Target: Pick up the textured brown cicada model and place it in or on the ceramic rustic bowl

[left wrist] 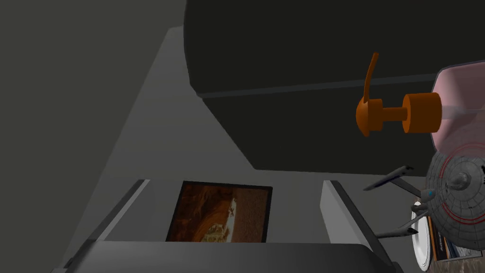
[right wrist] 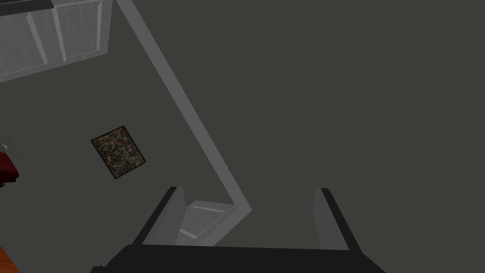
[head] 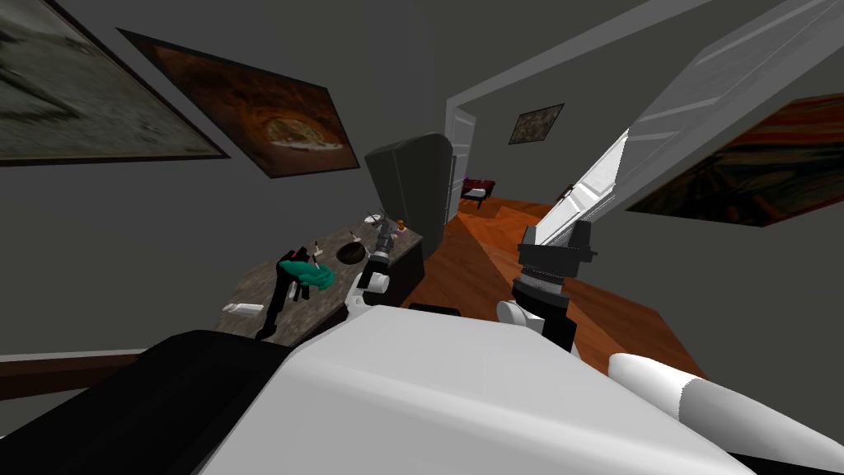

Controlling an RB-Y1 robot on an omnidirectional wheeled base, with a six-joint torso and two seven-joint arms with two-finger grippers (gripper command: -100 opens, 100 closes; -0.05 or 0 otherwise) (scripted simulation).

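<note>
Stone-patterned counter (head: 251,289) carries a dark bowl (head: 352,252) near its far end; cicada too small to pick out there. Left gripper (left wrist: 237,208) at that end, right gripper (right wrist: 246,213) off the counter: 2 pairs of fingers spread, empty. Expect cicada light, rigid, brittle-legged; pinch across body.

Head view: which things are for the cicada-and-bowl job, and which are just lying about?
For the job: dark round dish, likely the bowl; I cannot pick out the cicada.

Just lying about: teal thing on a black stand; pink soap bottle with orange pump; grey saucer-shaped spaceship model; white plate.
</note>
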